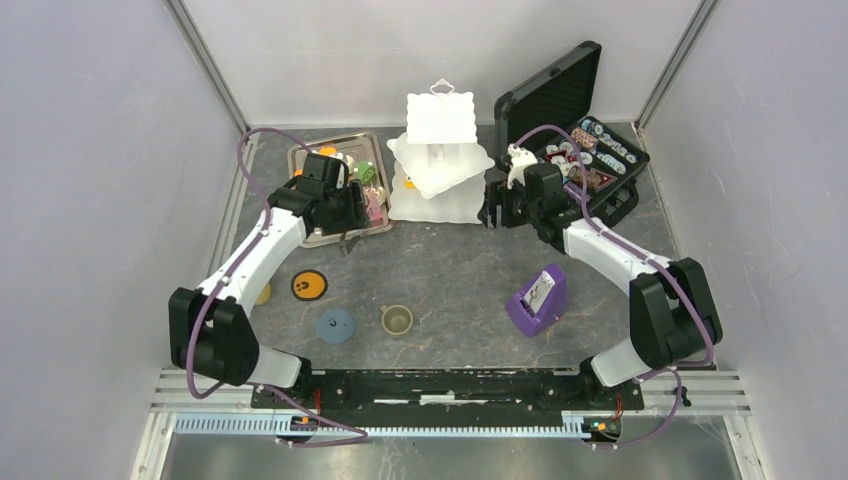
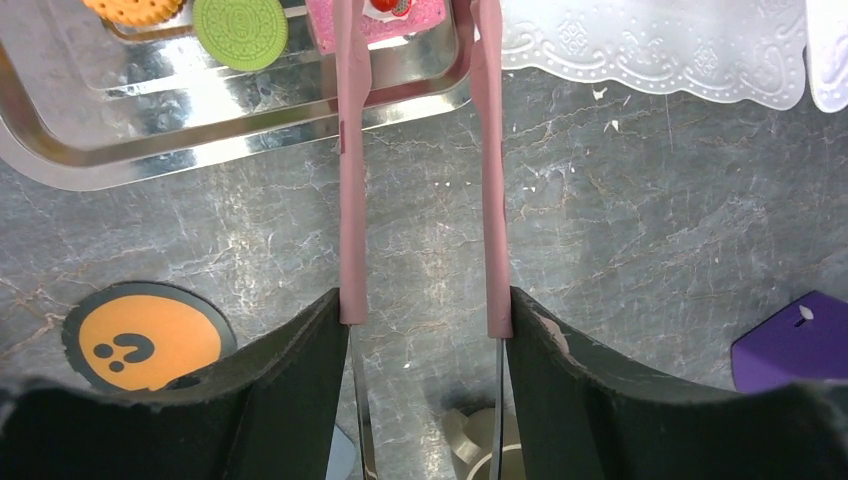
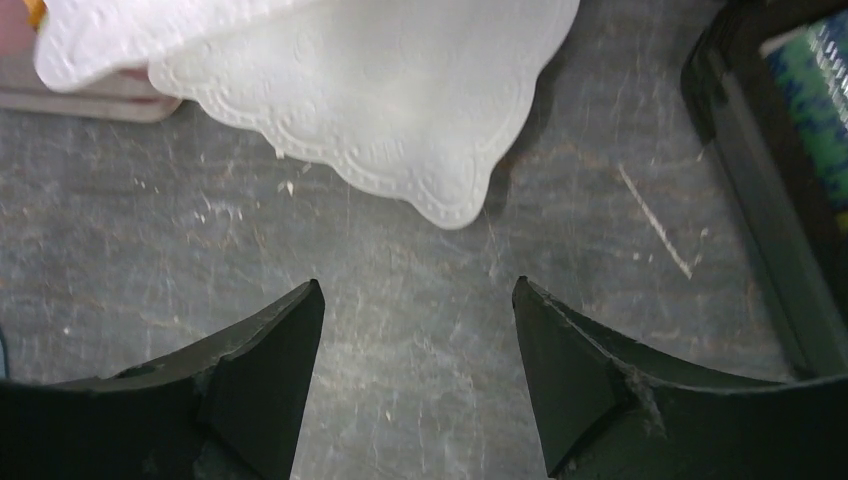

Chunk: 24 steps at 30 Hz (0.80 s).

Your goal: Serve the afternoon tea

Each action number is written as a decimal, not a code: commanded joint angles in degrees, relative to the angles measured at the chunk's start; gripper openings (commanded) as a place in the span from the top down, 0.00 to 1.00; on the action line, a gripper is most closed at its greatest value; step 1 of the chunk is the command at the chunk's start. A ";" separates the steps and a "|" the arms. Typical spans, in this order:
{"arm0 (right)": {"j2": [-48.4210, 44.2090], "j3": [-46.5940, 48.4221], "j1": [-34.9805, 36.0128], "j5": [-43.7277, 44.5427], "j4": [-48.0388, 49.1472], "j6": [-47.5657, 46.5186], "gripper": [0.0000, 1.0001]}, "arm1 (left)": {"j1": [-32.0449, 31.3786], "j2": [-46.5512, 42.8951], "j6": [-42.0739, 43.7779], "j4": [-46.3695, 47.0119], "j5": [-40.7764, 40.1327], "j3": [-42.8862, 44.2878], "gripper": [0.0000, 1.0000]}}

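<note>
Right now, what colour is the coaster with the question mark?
Orange coaster, black rim and mark; clearest in the left wrist view.

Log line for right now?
left gripper: holds pink tongs, tips at pink pastry in tray | right gripper: jaws open, empty, beside stand

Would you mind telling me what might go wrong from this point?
1. The tongs in the left gripper straddle the pink cake near the rim of the tray; a loose squeeze may drop it or drag it against that rim.
2. The right gripper, jaws open, hangs close to the lowest tier of the stand, with the case beside it; a careless swing might knock the stand.
</note>
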 commanded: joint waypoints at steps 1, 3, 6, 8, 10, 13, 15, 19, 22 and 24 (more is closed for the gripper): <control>-4.12 -4.48 0.22 -1.17 4.04 -0.50 0.22 | -0.03 1.93 -4.40 1.87 0.86 3.20 0.36; -4.86 -5.91 0.18 -1.22 4.66 -0.84 0.20 | -0.01 2.96 -4.63 1.96 -0.38 3.39 0.36; -5.56 -6.82 0.17 -1.14 5.37 -1.30 0.17 | -0.01 3.76 -4.66 2.17 -1.41 3.50 0.35; -5.82 -6.96 0.21 -1.23 5.76 -1.57 0.15 | -0.03 4.24 -4.53 2.14 -3.33 3.68 0.34; -5.91 -7.22 0.23 -1.23 6.33 -1.75 0.13 | -0.03 4.26 -4.35 2.10 -4.08 4.01 0.34; -5.74 -7.57 0.17 -1.37 6.77 -1.94 0.12 | 0.01 4.21 -4.00 1.71 -5.47 4.45 0.32; -5.38 -7.58 0.17 -1.36 7.00 -1.94 0.12 | 0.01 4.45 -3.66 1.41 -6.03 4.63 0.31; -4.92 -7.58 0.15 -1.42 7.35 -2.10 0.11 | -0.03 5.87 -3.25 0.91 -5.80 5.15 0.29; -4.70 -7.84 0.16 -1.41 7.94 -1.90 0.11 | -0.03 6.58 -2.86 1.51 -5.84 5.36 0.26; -4.42 -7.86 0.16 -1.81 8.16 -1.69 0.11 | -0.02 7.40 -2.54 1.61 -6.17 5.89 0.26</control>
